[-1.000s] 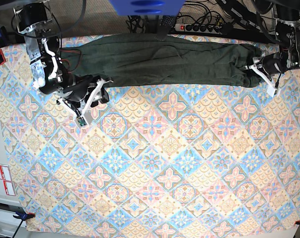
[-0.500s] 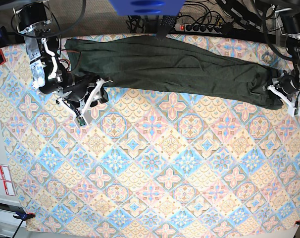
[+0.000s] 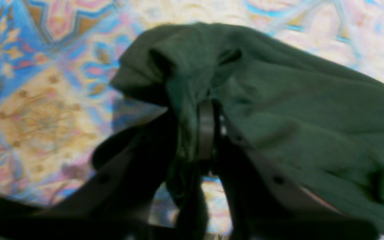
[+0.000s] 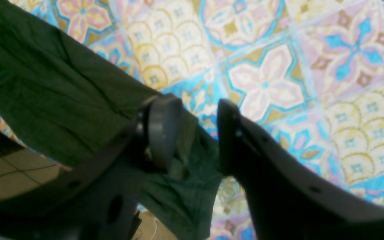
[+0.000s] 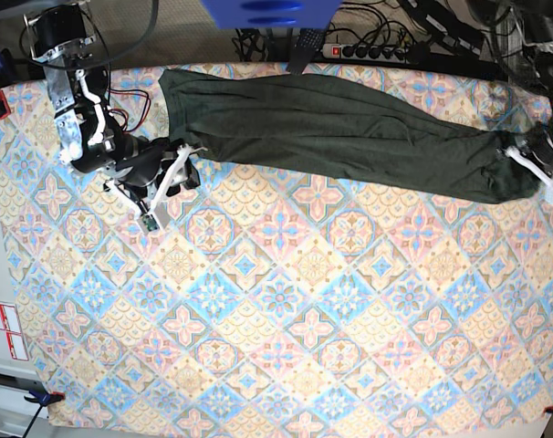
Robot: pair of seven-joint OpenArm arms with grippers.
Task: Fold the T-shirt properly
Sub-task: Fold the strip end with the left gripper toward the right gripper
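My left pincer (image 5: pixel 539 166), squeezed on the soft dark green long-sleeved T-shirt (image 5: pixel 331 128), has dragged it slantwise along the bench's far edge. My right pincer (image 5: pixel 172 173) gapes, holding nothing. Flattening comes next.

Shirts: one, a dark green shirt (image 5: pixel 349 128) stretched out across the far side.
Robot arms: two, each ending in one gripper, the left gripper (image 5: pixel 535 169) and the right gripper (image 5: pixel 174 173).
Tablecloths: one patterned tablecloth (image 5: pixel 286 310).
Power strips: one power strip (image 5: pixel 368 51) behind the table.
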